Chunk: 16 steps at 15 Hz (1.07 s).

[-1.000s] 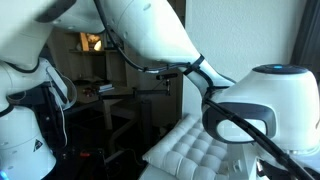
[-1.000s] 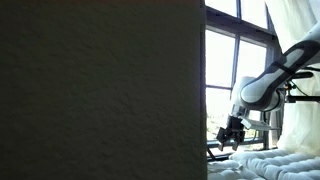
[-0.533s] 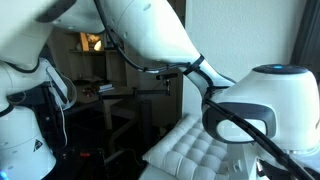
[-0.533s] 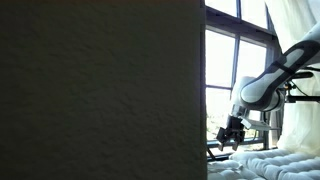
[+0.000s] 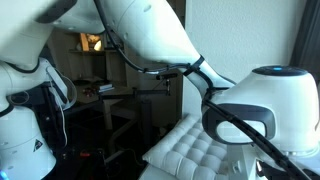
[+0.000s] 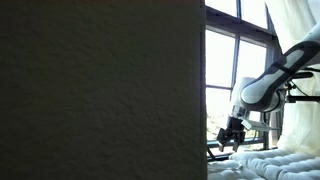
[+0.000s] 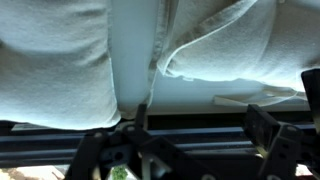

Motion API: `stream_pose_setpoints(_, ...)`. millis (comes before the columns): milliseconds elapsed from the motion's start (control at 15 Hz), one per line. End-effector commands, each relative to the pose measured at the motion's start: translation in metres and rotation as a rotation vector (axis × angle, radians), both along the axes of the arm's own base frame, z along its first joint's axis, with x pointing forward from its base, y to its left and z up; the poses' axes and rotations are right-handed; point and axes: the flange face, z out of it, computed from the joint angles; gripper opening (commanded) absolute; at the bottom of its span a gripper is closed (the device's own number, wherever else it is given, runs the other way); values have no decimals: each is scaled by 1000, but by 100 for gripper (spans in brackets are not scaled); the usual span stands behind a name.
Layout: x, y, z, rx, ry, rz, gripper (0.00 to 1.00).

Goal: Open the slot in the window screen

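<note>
Window [image 6: 222,70] behind; one arm [image 6: 265,88], two fingers [image 6: 236,143] spread, empty, above white cushion [image 6: 265,165].

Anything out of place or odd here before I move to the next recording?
Nothing spilled or damaged. The oddity is framing: a dark textured panel blocks most of an exterior view, leaving a strip with the gripper and window; the robot's arm crowds an exterior view too.

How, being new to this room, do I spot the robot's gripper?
In an exterior view, find the tall dark-framed window. Before its lower panes the white robot arm ends in the black two-fingered gripper, the only dark clawed shape above the white quilted cushion.
</note>
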Motion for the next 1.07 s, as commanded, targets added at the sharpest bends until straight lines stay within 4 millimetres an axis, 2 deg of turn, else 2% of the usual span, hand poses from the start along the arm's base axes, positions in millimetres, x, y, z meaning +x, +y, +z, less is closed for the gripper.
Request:
stream_pose_setpoints(0,2,3,-1,-13,-5,7,100)
stream_pose_setpoints(1000,13,25,-19,-84,-46,47,100)
